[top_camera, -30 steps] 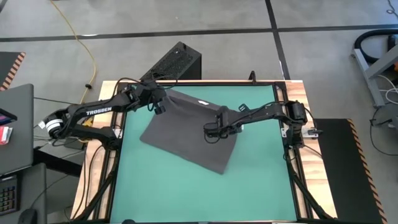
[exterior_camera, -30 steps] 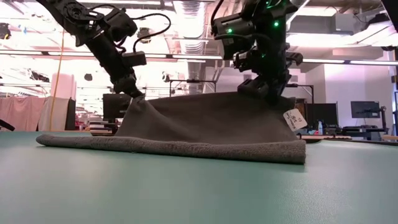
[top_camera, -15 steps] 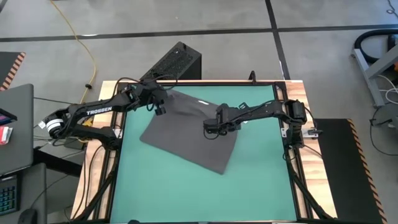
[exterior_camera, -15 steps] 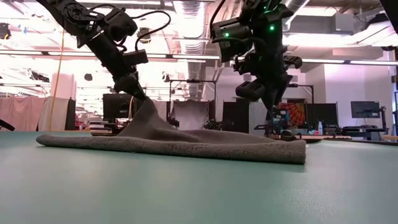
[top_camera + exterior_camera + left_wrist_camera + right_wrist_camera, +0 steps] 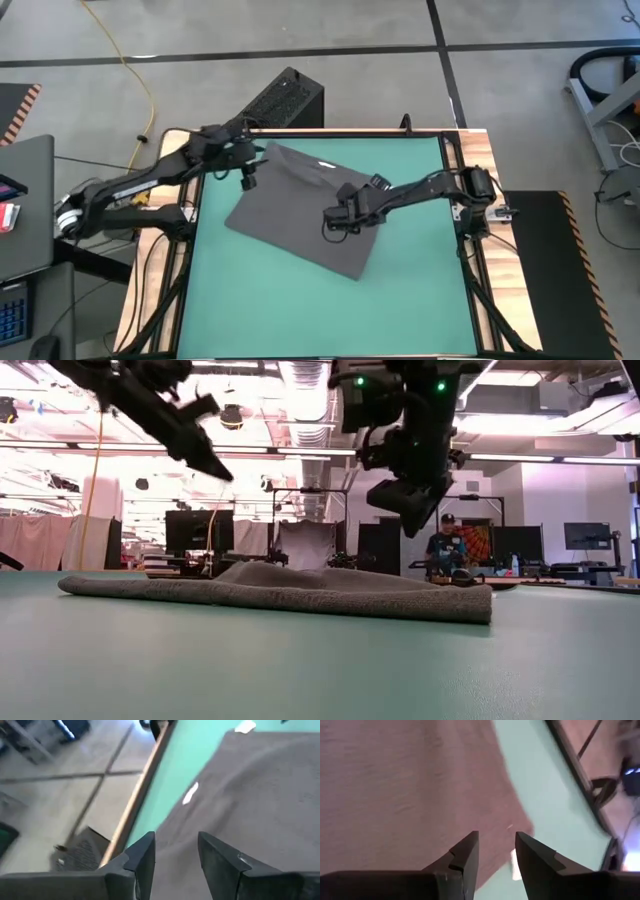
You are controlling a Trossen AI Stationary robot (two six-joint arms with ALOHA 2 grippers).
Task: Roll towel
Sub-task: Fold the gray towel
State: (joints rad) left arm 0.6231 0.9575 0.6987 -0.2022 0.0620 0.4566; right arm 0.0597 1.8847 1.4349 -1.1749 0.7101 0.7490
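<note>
Both pincers hang empty above the towel, fingers parted, nothing between them.

We see the right gripper (image 5: 335,222) over the right part of the towel (image 5: 300,215), the cloth directly beneath it; the left gripper (image 5: 246,176) hovers near the far-left corner, by the table (image 5: 420,300) edge. We judge the right arm nearer the bulk of the cloth. The towel lies flat and folded on the green top, skewed, its long axis running from far-left to near-right, dark grey, a small white label (image 5: 325,163) at its far edge.
</note>
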